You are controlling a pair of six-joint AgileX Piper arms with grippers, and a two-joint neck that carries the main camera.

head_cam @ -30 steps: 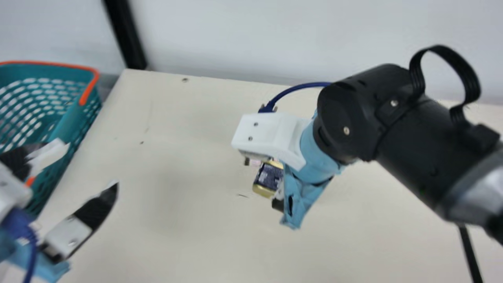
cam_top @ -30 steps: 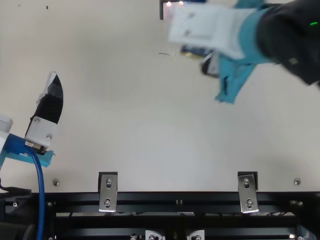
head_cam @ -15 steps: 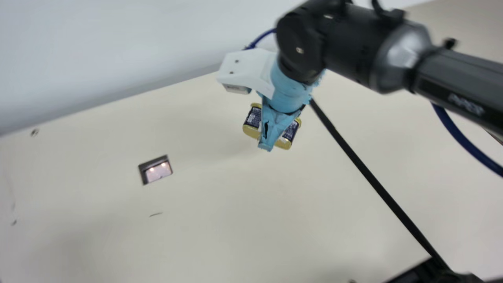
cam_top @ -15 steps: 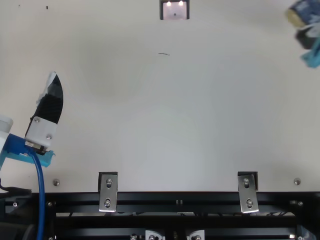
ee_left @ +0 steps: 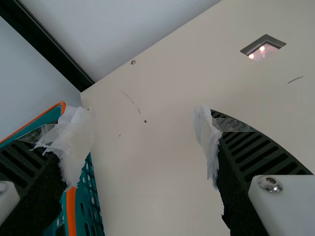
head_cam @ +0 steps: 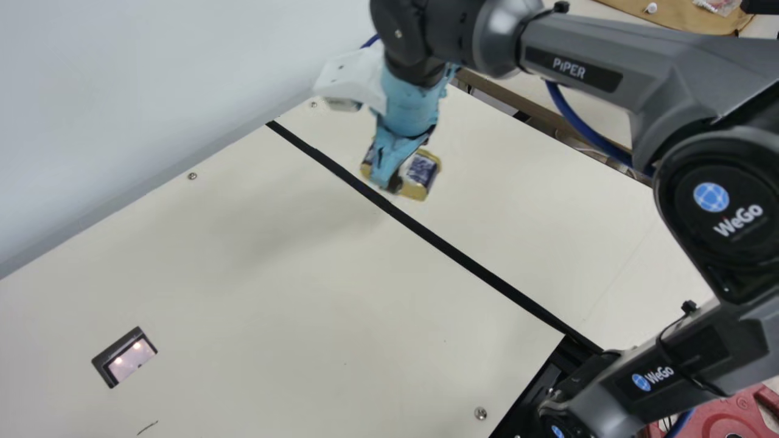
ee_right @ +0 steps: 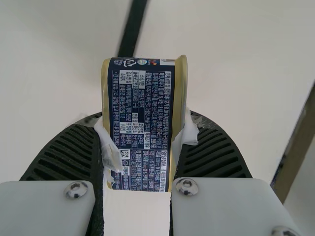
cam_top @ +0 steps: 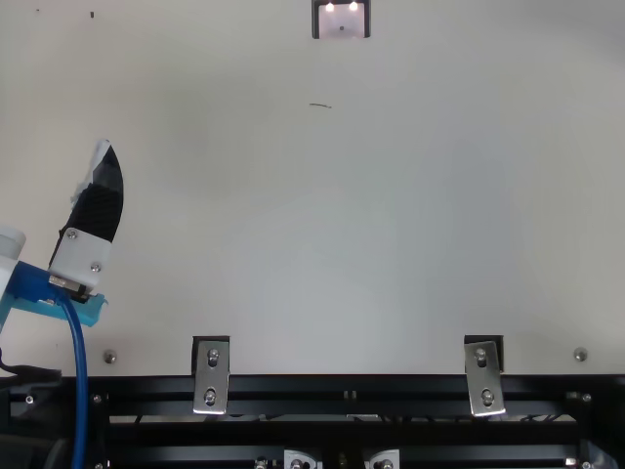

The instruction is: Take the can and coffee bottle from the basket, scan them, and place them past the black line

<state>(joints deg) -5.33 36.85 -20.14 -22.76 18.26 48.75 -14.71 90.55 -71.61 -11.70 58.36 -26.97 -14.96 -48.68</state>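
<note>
- Right claw (head_cam: 392,182), main view's twelve o'clock: clamped on the can (head_cam: 421,173), seemingly past the black line (head_cam: 450,250).
- Let go high, it could topple.
- Left claw (ee_left: 143,115): apart.

1. Over on the left, the basket (ee_left: 71,216), just beside the table (head_cam: 304,304);
2. the scanner window (head_cam: 131,359) set into the tabletop; right of it, the line (head_cam: 450,249);
3. behind the table, the wall (head_cam: 152,91);
4. above the table, the can (head_cam: 421,170), between the right gripper's (head_cam: 392,182) fingers.

Gold-edged navy can (ee_right: 140,125), black line (head_cam: 438,240)
</note>
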